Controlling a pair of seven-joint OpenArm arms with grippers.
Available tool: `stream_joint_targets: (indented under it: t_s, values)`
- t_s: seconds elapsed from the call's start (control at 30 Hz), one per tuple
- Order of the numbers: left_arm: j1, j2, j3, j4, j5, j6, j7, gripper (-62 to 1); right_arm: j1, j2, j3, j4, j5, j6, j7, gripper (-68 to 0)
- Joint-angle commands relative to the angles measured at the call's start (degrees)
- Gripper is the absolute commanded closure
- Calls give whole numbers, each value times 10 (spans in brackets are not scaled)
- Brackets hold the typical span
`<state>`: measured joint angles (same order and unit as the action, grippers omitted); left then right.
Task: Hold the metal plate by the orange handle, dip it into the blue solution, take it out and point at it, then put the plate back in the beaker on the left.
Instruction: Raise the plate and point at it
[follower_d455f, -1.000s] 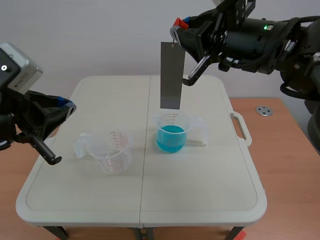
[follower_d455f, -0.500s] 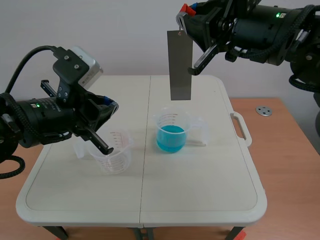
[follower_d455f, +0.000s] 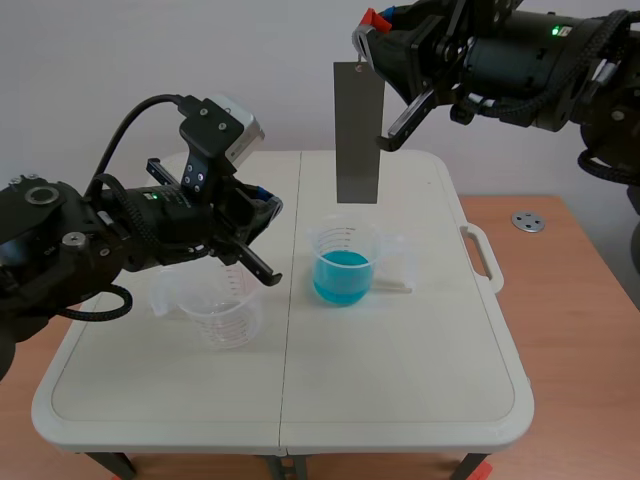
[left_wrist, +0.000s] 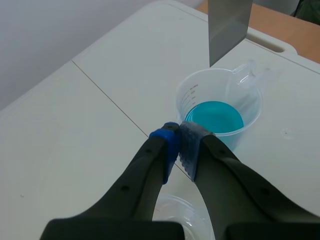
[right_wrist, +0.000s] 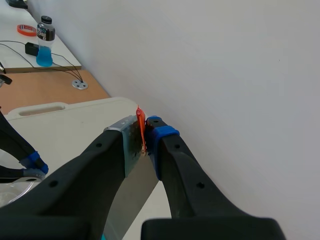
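**Metal plate** (follower_d455f: 358, 135): hung upright and free of the liquid, directly above the beaker of blue solution (follower_d455f: 343, 265). It was probably kept there so any drip would fall back in. Whether its lower edge was wet could not be told.

**Orange handle** (right_wrist: 140, 119): at the plate's top edge, pinched between the pads of the right tool (right_wrist: 145, 134), leaving the whole grey face bare.

**Left tool** (left_wrist: 179, 142): fingers pressed together with nothing between them. It was raised over the worktop (follower_d455f: 400, 380) between the two beakers and aimed toward the solution beaker and the plate's lower end. The posture read as the pointing step.

**Empty beaker** (follower_d455f: 222, 305): clear, standing below the left arm and apart from the blue one. It was judged to be the plate's resting place, not yet used.
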<state>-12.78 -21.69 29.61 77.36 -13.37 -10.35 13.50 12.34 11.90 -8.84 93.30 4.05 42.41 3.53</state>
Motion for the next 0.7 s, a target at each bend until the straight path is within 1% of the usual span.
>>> stream_joint_targets:
  t_s: [0.0, 0.17, 0.33, 0.67]
  values:
    - [-14, 9, 0, 1, -3, 1, -5, -12, 10, 1, 2, 15, 7, 3, 9, -13]
    - [-31, 32, 0, -24, 0, 0, -6, -12, 10, 1, 2, 15, 9, 3, 9, -13]
    - [-34, 50, 1, -32, 25, 0, -8, -12, 10, 1, 2, 15, 18, 3, 6, -13]
    - [-34, 55, 1, -35, 25, 1, -3, -12, 10, 1, 2, 15, 22, 3, 2, -13]
